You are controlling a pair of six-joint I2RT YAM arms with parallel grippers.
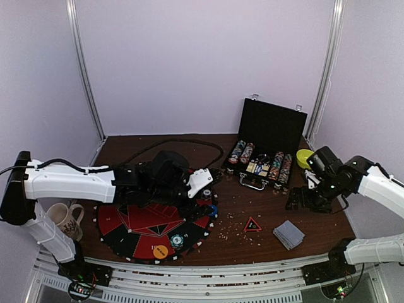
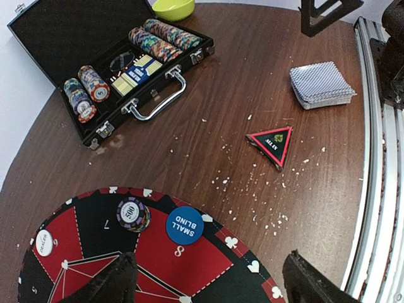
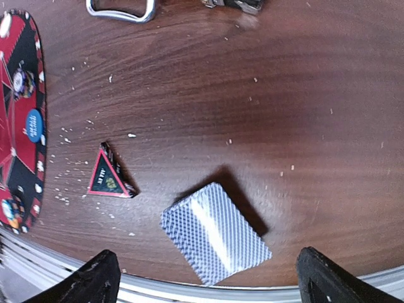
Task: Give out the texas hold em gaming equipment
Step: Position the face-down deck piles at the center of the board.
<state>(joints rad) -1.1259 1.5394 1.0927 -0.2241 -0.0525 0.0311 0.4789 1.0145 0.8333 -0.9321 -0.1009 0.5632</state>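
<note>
Left hand (image 2: 208, 259) apart, empty, above red-black mat (image 2: 82, 224) near blue disc (image 2: 184, 225) | right hand (image 3: 208, 252) apart, empty, above card deck (image 3: 214, 233) on tabletop (image 3: 284, 95)

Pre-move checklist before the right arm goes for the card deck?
1. Right gripper open, empty: ok.
2. Card deck framed between its fingers in the wrist view: ok.
3. Deck neatly stacked, nothing on it: ok.
4. All-in triangle apart from deck: ok.
5. Left gripper open, empty, over the mat: ok.
6. Right gripper's height above deck: cannot tell.
</note>
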